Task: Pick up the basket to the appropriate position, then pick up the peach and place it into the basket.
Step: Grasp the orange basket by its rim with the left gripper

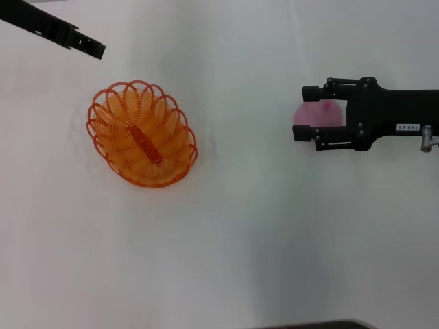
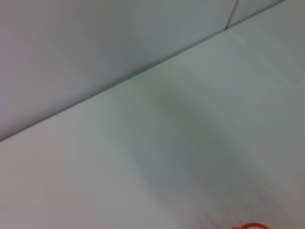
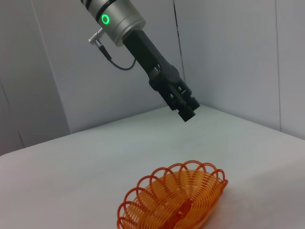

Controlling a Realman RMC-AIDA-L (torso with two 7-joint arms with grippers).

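- On the white desk [image 1: 226, 260] lie one basket [image 1: 142, 133] and one peach [image 1: 317, 113], well apart, basket toward the robot's left, peach toward its right.
- Two grippers show: the left gripper [image 1: 96, 49] hangs above the desk beyond the basket's far-left side, clear of it; the right gripper [image 1: 307, 112] is above the peach.
- Basket: orange, oval, openwork with a scalloped rim, sitting upright and empty. Its long axis runs diagonally in the head view, from far-left to near-right; a solid orange strip along its floor follows the same line. The right wrist view shows the basket [image 3: 175, 200] on the desk with the left gripper [image 3: 187, 112] in the air above and behind it.
- Peach: pale pink, round, under the right gripper, whose jaws are spread to about its width; whether they press on it I cannot tell. It looks to be still on the desk.
- Left jaws: their opening cannot be told; nothing is in them.
- Writing: a small white label on the right arm [image 1: 405, 127] carries dark characters too small to read surely.
- A green ring light glows on the left arm's wrist [image 3: 105, 19].
- The left wrist view shows bare desk and a sliver of orange rim at its edge.
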